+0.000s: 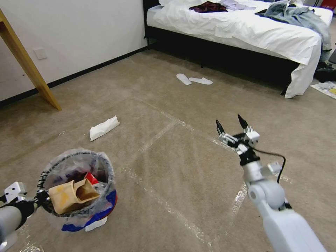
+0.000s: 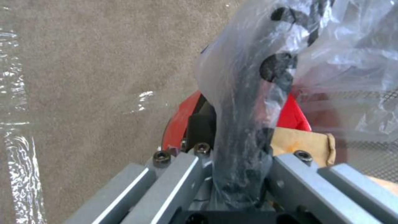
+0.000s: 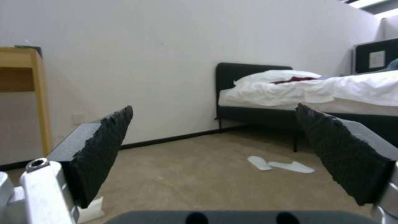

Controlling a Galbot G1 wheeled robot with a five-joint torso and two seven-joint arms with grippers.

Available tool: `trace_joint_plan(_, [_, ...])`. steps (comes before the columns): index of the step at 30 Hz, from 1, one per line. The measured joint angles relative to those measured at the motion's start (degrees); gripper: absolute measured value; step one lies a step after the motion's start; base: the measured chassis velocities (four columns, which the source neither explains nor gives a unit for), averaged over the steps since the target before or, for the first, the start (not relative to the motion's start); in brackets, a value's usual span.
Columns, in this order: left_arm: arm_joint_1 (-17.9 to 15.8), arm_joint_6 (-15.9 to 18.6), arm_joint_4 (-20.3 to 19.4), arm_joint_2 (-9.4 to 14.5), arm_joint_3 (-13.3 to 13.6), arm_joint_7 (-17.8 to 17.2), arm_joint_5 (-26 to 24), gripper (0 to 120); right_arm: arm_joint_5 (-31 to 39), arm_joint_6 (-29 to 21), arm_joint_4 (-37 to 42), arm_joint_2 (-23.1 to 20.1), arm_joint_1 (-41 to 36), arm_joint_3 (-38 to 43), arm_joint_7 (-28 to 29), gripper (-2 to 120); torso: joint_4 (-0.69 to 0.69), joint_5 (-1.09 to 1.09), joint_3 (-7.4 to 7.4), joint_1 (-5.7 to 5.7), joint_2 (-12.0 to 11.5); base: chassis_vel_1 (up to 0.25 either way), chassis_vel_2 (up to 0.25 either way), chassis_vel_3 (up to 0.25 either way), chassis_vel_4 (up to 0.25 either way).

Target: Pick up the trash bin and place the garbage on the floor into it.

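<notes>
The left gripper [image 1: 39,196] is clamped on the rim of the trash bin [image 1: 78,190], which already holds a cardboard tray [image 1: 71,194]. Beyond the bin, a white tissue [image 1: 103,127] remains on the carpet [image 1: 168,168]. The right gripper [image 1: 231,126] hangs wide open and empty, right of the bin; collecting continues, and it must likely reach that tissue.

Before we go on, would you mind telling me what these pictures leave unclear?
- Head view: the left gripper sits at the trash bin rim; mesh and plastic liner hide its jaws.
- Left wrist view: crinkled liner covers the rim between the jaws, blurring the contact.
- Head view: the brown cardboard tray hides what lies under it.
- Right wrist view: the white tissue is cut off by the right gripper, jaws open.
</notes>
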Motion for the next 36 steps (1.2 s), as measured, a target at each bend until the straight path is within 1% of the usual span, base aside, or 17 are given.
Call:
trace_joint_plan(6, [0.6,0.5,0.1,-0.2,-0.5,0.2,0.3,1,-1.8,0.6,0.2,2.0,-2.8,1.4,-1.4,100,0.01,-0.01,0.00,0.00,0.0,0.000,0.000,0.000,0.000])
trace_joint_plan(12, [1.1,0.9,0.4,-0.2,-1.1,0.7,1.5,1,-3.5,1.0,0.2,3.9,-3.7,1.6,-2.1,100,0.02,0.00,0.00,0.01,0.0,0.000,0.000,0.000,0.000])
trace_joint_plan(16, [1.3,0.9,0.4,-0.3,-1.4,0.8,1.6,1,-3.9,1.2,0.1,4.3,-3.9,1.5,-2.2,100,0.01,0.00,0.00,0.01,0.0,0.000,0.000,0.000,0.000])
trace_joint_plan(22, [1.6,0.9,0.0,-1.6,-0.9,0.9,2.3,1,-5.0,2.0,-0.6,4.9,-4.5,1.5,-3.0,100,0.01,0.00,0.00,0.01,0.0,0.000,0.000,0.000,0.000])
trace_joint_plan(29, [1.7,0.9,-0.4,-2.0,-0.7,0.9,2.6,1,-6.2,2.3,-1.2,5.0,-4.6,1.4,-3.5,100,0.01,0.00,0.00,0.01,0.0,0.000,0.000,0.000,0.000])
trace_joint_plan(36, [2.1,0.8,-0.7,-2.3,-1.1,0.9,2.7,1,-7.0,3.2,-1.8,4.9,-5.0,1.2,-4.0,100,0.01,0.00,0.00,0.01,0.0,0.000,0.000,0.000,0.000])
